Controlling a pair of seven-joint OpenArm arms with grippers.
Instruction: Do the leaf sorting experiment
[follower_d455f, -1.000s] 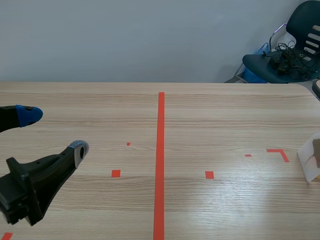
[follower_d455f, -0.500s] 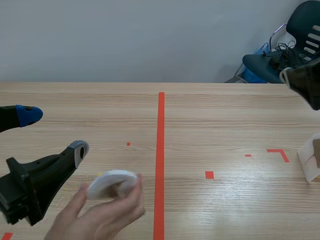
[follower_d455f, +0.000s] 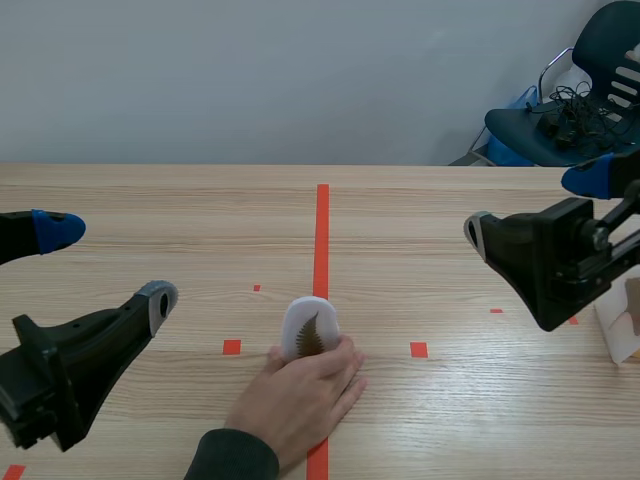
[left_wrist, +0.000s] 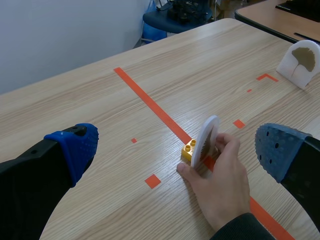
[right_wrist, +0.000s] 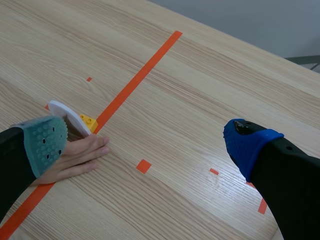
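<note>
A: What could go wrong from here?

B: A person's hand (follower_d455f: 305, 385) rests on the table (follower_d455f: 450, 220), fingers against the white leaf card (follower_d455f: 308, 328). That card stands upright in a yellow brick (left_wrist: 189, 150), right beside the long tape line (follower_d455f: 322, 250). If either arm comes in now, it risks striking the hand.

A: And the grippers?

B: Both hang with fingers spread wide and nothing between them. The left gripper (follower_d455f: 108, 264) is near the robot's left, and the right gripper (follower_d455f: 535, 205) is raised at its right. Both are well apart from the card.

A: Anything else?

B: The card is thin and tall on a small base, so a sideways nudge from a finger would likely tip it. A second leaf card (follower_d455f: 622, 325) stands by the table's right edge, close under the right arm, and a low sweep there could knock it over.

A: The count?

B: 2 leaf cards, 1 yellow brick in sight, 1 hand, 2 grippers. The second card may sit on its own brick, but its foot is too small to tell.
</note>
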